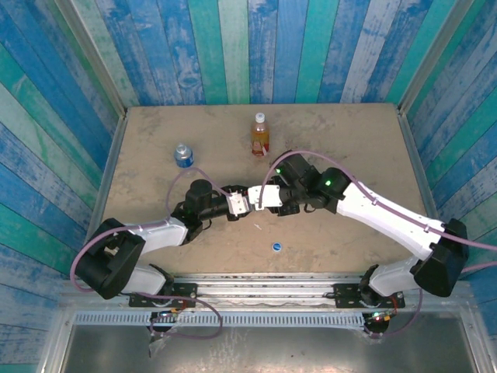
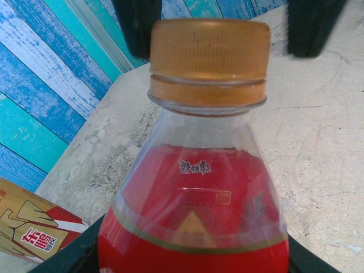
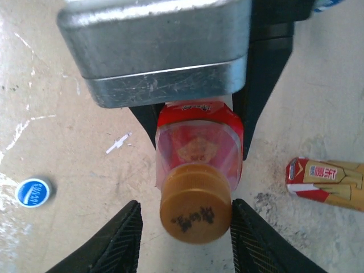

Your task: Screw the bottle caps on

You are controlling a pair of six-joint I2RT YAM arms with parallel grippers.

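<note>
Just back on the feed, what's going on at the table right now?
The left gripper is clamped on the red bottle, holding it out toward the other arm. The orange cap sits on the bottle's neck. The right gripper is open, with a finger on each side of that cap and not touching it. A blue cap lies loose on the table. The clear blue-label bottle and the tea bottle stand farther back.
</note>
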